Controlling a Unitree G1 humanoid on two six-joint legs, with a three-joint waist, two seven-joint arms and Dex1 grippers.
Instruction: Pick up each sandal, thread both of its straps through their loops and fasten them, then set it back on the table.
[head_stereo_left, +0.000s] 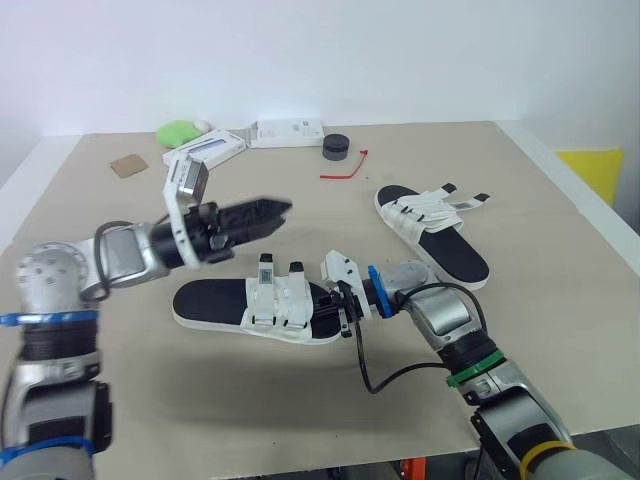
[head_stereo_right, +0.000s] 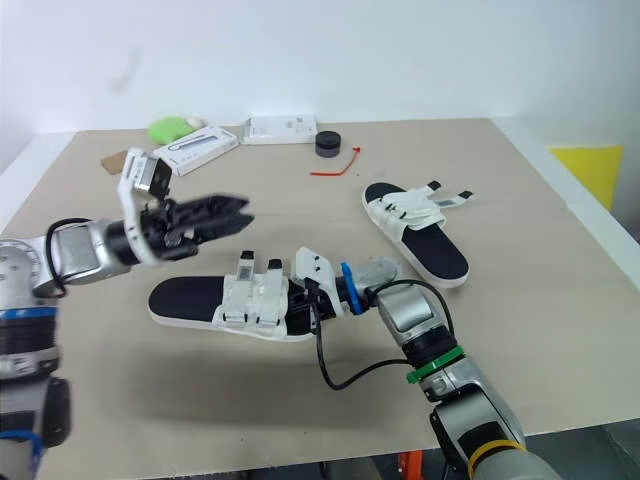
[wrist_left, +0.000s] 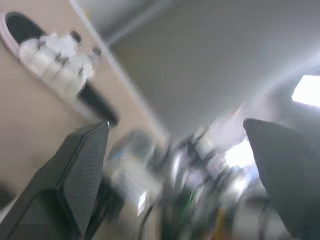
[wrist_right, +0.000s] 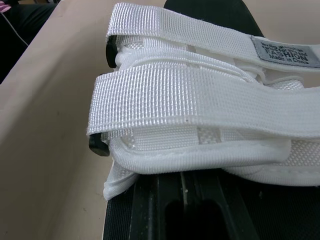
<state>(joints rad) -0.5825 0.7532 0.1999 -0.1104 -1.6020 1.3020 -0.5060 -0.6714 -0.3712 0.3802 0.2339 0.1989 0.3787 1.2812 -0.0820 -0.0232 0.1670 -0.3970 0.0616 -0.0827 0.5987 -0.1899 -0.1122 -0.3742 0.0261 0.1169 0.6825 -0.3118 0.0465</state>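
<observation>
Sandals, two of them, lie flat on the desk (head_stereo_left: 300, 420). At the left, the left end effector (head_stereo_left: 272, 218) hangs in the air above the desk. Its two fingers (wrist_left: 75, 175) stand well apart and hold nothing. Below it and a little to the right is the near sandal (head_stereo_left: 215, 298), with a black sole and two white straps (wrist_right: 190, 100) across the front part. The right end effector (head_stereo_left: 338, 305) is at the toe end of this sandal, just beside the straps. Whether it is apart, together or clamped on the sole, I cannot tell. Whether these two straps are already fastened is also not clear to me. More to the right and farther back, well apart from the first, lies the far sandal (head_stereo_left: 450, 250). Its strap ends (head_stereo_left: 465, 200) stick out sideways past the sole, so I judge that it is not fastened. A sandal like this is probably light. The sole should bend a little but keep its shape, while the woven straps are soft and floppy. I would hold the edge of the sole with one end effector and take each strap near its tip with the other.
</observation>
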